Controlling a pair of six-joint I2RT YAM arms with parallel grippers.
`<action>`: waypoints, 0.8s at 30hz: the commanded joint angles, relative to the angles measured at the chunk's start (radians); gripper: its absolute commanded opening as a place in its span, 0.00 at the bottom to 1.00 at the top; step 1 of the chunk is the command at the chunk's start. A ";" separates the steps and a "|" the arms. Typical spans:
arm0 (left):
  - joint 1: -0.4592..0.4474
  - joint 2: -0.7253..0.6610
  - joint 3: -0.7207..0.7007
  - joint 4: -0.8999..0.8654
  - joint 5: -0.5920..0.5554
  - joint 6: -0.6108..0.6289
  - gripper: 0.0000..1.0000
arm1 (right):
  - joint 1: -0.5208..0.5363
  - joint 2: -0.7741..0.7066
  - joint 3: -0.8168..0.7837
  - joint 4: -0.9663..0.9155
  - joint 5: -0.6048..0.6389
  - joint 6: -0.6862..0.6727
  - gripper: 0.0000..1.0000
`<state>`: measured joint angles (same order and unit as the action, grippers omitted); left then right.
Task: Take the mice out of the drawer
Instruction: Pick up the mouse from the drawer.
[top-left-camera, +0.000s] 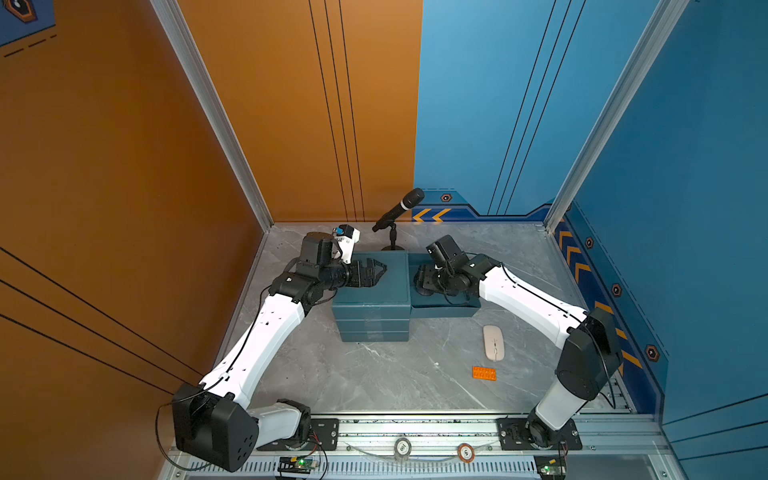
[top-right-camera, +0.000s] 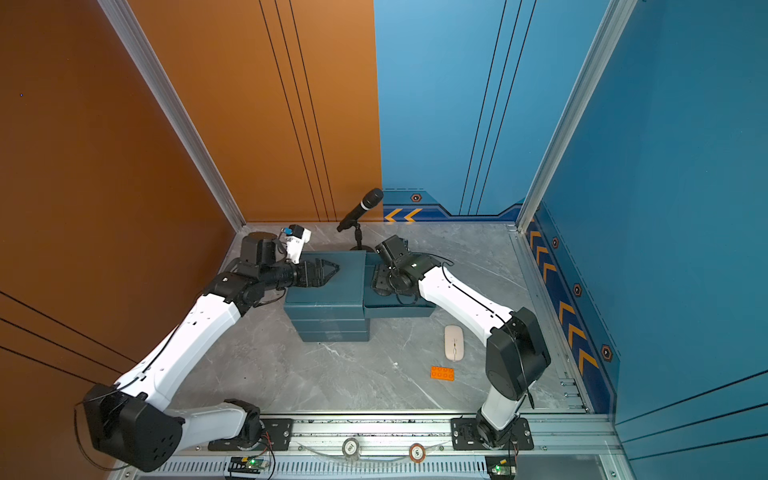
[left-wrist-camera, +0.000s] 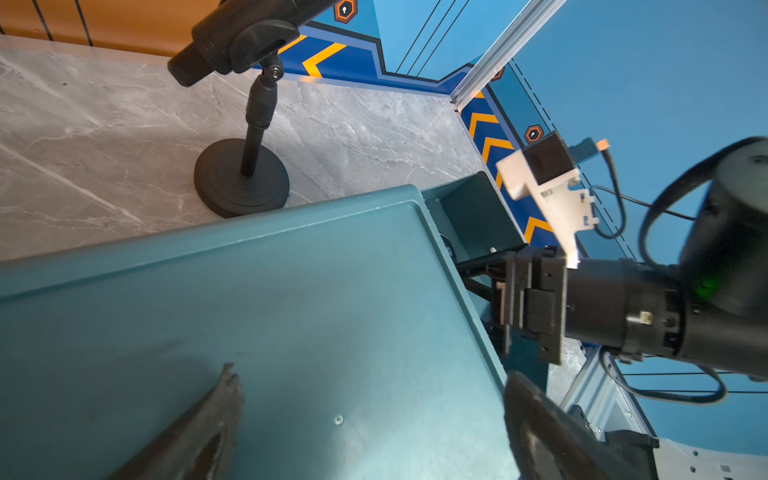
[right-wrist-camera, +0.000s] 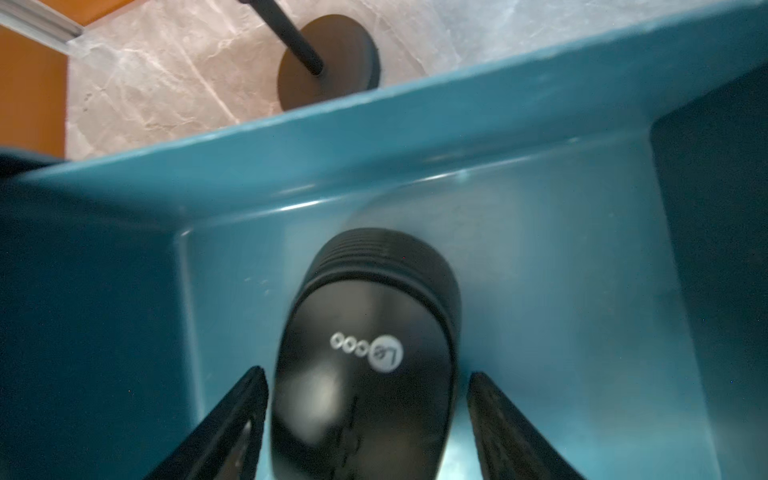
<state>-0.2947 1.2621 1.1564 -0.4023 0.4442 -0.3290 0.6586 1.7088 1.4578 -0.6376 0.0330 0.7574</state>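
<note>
A teal cabinet (top-left-camera: 374, 286) has its top drawer (top-left-camera: 444, 311) pulled out to the right. In the right wrist view a black mouse (right-wrist-camera: 365, 332) with a pale logo lies on the drawer (right-wrist-camera: 415, 137) floor. My right gripper (right-wrist-camera: 368, 374) is open and straddles it, one finger on each side, with a narrow gap showing. In both top views the right gripper (top-left-camera: 422, 282) reaches down into the drawer. A pinkish-cream mouse (top-left-camera: 493, 342) lies on the table in front of the drawer. My left gripper (left-wrist-camera: 372, 374) is open and empty over the cabinet top (left-wrist-camera: 291, 311).
A black microphone (top-left-camera: 399, 209) on a round-based stand is just behind the cabinet. An orange studded plate (top-left-camera: 484, 373) lies near the cream mouse. Orange and blue walls enclose the grey marble table (top-left-camera: 374, 374); a metal rail runs along its front edge.
</note>
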 joint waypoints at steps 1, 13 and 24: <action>0.002 -0.016 0.031 -0.016 -0.008 0.005 0.98 | 0.009 0.021 0.024 -0.031 0.055 0.019 0.70; 0.001 -0.017 0.030 -0.017 -0.011 0.008 0.98 | 0.032 -0.054 0.052 -0.062 0.152 -0.049 0.49; -0.003 -0.027 0.033 -0.015 0.011 0.012 0.98 | 0.005 -0.434 -0.105 -0.094 0.301 -0.247 0.48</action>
<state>-0.2947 1.2621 1.1564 -0.4034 0.4450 -0.3290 0.6842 1.3617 1.4139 -0.6865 0.2527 0.5846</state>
